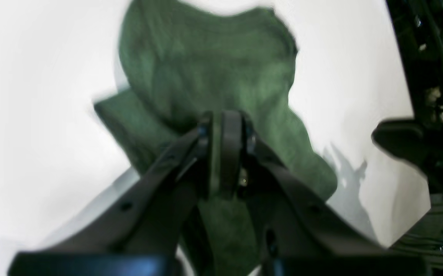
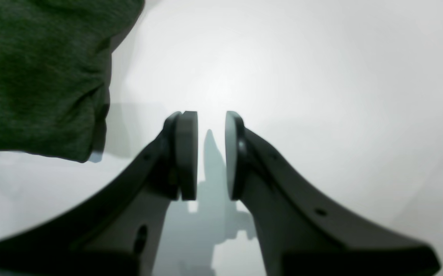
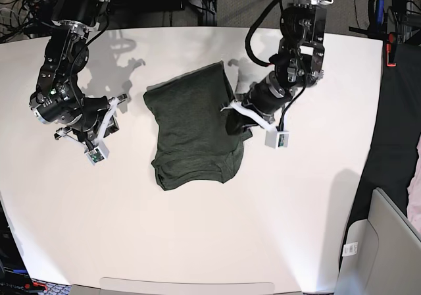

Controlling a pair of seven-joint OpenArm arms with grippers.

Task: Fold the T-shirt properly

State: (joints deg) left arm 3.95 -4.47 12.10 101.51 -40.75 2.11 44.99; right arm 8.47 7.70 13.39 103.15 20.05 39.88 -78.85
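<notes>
Left gripper: Your left gripper (image 1: 227, 153) is shut on nothing above the right part of the shirt (image 3: 196, 127). In the left wrist view its two pads are pressing together with green cloth below them.

Right gripper: Your right gripper (image 2: 210, 155) is holding nothing. Its pads are standing a little apart, and you are seeing only bare white table (image 2: 321, 76) between them. It is waiting off to the side, well apart from the shirt.

Where the shirt is: It is lying near the middle of the table, a bit toward the back, between your two arms.

How the shirt looks: It is already folded into a smaller, thicker block. It is not neat yet. The front end is looking bunched and rounded.

Which way it is pointing: Its long side is running from the back of the table toward the front, leaning a little sideways. You cannot tell which end is the collar.

Step right now: You are probably getting ready to grab the side edge to make another fold.

Next move: You are likely needing to open your left gripper at the right edge of the shirt. Then take a tight pinch, because the cloth is thin and soft. Go slowly so the layers under it are not sliding or bunching.
</notes>
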